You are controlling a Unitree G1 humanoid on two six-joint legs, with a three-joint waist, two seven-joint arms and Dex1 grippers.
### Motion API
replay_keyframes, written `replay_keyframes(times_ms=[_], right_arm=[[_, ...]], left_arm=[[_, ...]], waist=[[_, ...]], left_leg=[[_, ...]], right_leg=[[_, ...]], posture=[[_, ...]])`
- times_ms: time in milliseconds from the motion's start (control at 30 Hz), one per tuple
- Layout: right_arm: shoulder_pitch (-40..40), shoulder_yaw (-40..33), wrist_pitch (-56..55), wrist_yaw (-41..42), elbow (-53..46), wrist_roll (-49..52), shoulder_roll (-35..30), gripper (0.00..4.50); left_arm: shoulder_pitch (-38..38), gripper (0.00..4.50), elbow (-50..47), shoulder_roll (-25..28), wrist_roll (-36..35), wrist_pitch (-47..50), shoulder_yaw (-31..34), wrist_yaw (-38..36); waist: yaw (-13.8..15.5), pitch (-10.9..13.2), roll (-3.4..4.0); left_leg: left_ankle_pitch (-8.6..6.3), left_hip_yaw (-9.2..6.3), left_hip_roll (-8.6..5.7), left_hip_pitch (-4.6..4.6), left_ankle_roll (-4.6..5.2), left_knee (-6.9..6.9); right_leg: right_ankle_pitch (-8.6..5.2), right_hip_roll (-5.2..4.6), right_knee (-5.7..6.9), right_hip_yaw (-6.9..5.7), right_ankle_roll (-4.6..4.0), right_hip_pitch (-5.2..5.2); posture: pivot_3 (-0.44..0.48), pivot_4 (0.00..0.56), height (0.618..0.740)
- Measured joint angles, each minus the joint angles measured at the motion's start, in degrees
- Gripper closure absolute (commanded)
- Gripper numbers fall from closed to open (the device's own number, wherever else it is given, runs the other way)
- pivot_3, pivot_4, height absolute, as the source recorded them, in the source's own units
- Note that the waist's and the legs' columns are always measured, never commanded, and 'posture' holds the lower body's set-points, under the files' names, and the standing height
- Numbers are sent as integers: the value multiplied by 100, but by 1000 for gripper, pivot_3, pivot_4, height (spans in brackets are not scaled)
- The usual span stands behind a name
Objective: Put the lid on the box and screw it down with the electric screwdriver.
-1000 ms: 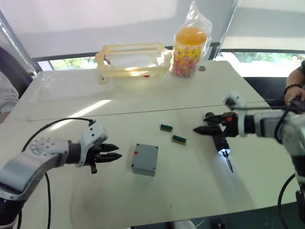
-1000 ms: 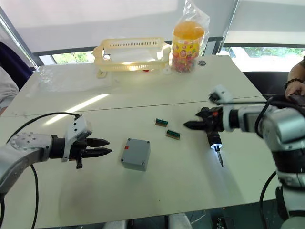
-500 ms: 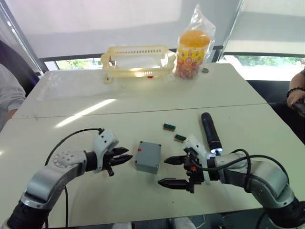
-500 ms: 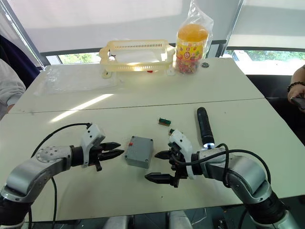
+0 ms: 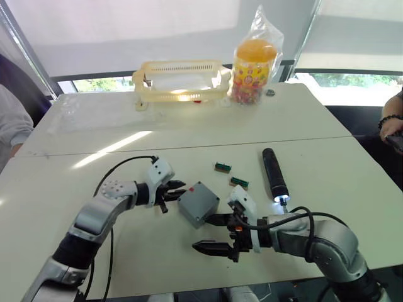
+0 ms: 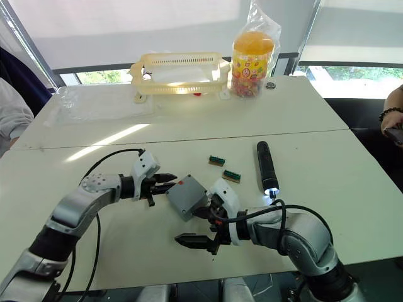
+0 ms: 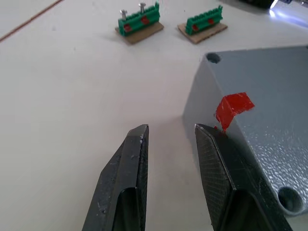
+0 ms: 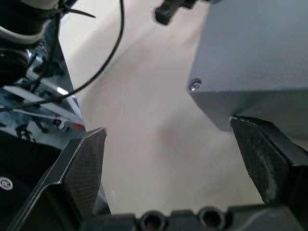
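Note:
The grey-blue box [image 5: 198, 204] sits mid-table, turned corner-on, a red mark [image 7: 232, 106] on one side. Its flat top face with corner screw holes looks like the lid [image 7: 269, 82], resting on it. My left gripper [image 5: 179, 187] is at the box's left corner, narrowly open, with nothing between the fingers; one finger [image 7: 214, 159] lies against the marked side. On the near side my right gripper [image 5: 203, 231] stands wide open, its upper finger [image 8: 264, 159] at the box's near edge. The electric screwdriver [image 5: 274, 173] lies on the table to the right, tip lit, not held.
Two small green blocks [image 5: 221, 167] [image 5: 238, 182] lie between the box and the screwdriver. A yellow basket [image 5: 179, 78] and a bagged candy jar [image 5: 252, 60] stand at the back. A person's hand [image 5: 390, 126] is at the right edge, a sleeve [image 5: 9, 126] at the left.
My left gripper has moved right up to the box's corner, and the box has turned corner-on. The right gripper has moved a long way left and down to the box's near edge, staying wide open. The screwdriver has shifted a little to the left.

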Motion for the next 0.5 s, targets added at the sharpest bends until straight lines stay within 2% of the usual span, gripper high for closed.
replay_keyframes(times_ms=[133, 267, 333, 433, 500], right_arm=[[48, -124, -10, -45, -154, 41, -124, 58], [101, -504, -217, 226, -186, -42, -828, 58], [78, -595, -470, 427, -132, -185, -1079, 58], [-45, -504, -1008, 874, 258, -508, -1333, 58], [-163, -363, -1302, 1081, 530, -762, -1379, 58]], left_arm=[[-130, 2981, 436, -37, 229, -302, -24, -93], [62, 2981, 370, 333, 279, -314, 233, -113], [315, 2981, 117, 600, 217, -168, 499, -133], [1143, 2981, -935, 1160, -171, 367, 928, -315], [1480, 2981, -1414, 1295, -394, 677, 1092, -367]], waist=[[-17, 0, 0], [-39, 0, 0], [-43, 0, 0], [-100, 0, 0], [-100, 0, -1]], left_leg=[[0, -1, 0, 0, 0, -1], [0, 1, 1, 3, 0, -5], [0, -1, 3, 5, 1, -8], [0, 1, 5, 5, 1, -11], [0, 0, 3, 4, 0, -7]], right_leg=[[0, 0, 1, 0, 1, -1], [0, 0, 3, 0, 1, -2], [0, 1, 5, -2, 1, -3], [0, -2, 6, -1, 1, -3], [0, -4, 5, -2, 1, -2]], posture=[[0, 150, 740], [0, 150, 740], [0, 150, 740], [0, 150, 740], [0, 150, 740]])
